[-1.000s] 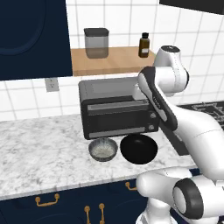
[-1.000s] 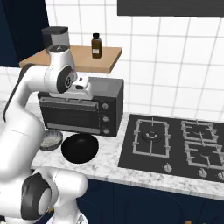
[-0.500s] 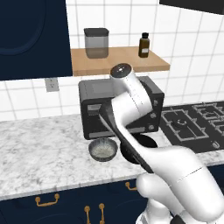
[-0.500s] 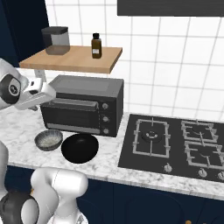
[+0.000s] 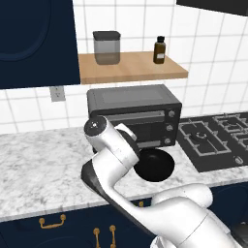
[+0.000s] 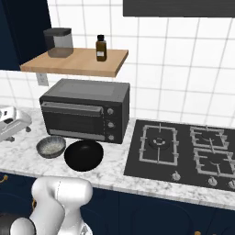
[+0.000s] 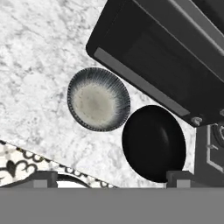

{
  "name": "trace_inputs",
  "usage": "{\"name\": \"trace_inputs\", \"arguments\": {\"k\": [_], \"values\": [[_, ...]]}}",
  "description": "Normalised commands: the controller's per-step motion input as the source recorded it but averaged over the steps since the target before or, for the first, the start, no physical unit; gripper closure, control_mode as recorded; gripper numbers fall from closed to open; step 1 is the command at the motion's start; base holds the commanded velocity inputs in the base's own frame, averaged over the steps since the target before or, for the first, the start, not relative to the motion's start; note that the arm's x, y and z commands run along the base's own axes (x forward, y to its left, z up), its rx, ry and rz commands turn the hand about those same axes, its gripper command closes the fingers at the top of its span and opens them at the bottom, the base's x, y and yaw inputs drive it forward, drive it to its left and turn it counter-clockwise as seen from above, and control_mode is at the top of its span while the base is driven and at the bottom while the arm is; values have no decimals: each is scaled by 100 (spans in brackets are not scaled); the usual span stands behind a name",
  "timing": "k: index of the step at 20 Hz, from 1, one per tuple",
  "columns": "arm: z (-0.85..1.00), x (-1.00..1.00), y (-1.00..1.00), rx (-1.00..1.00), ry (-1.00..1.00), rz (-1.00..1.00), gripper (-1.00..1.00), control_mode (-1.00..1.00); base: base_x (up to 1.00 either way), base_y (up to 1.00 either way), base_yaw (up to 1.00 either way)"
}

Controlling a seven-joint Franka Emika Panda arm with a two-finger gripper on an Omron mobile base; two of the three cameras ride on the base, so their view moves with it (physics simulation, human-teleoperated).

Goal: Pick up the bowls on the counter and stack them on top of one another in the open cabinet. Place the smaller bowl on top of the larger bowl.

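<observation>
Swung left above the counter (image 6: 114, 172), our gripper (image 7: 109, 177), jaws spread, must next descend onto the larger bowl (image 7: 153, 143) beside the smaller bowl (image 7: 99, 99).

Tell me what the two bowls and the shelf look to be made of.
The smaller bowl: looks like glazed ceramic or metal, grey ribbed rim, pale speckled inside; hard to say which. The larger bowl: glossy black, perhaps glazed ceramic, with soft highlights. The open cabinet: light tan wood, matte and even.
</observation>
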Motion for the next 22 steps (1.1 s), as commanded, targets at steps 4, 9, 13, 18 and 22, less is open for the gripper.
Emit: {"name": "trace_inputs", "arguments": {"k": [4,9,13,18,22], "values": [[-94,87,36,1,30,10,-100,-100,0,0,0],[-42,98,24,1,21,0,-100,-100,0,0,0],[-12,7,11,-3,6,1,-100,-100,0,0,0],[-55,0,7,-6,2,0,-100,-100,0,0,0],[-62,11,0,-5,1,0,-100,-100,0,0,0]]}}
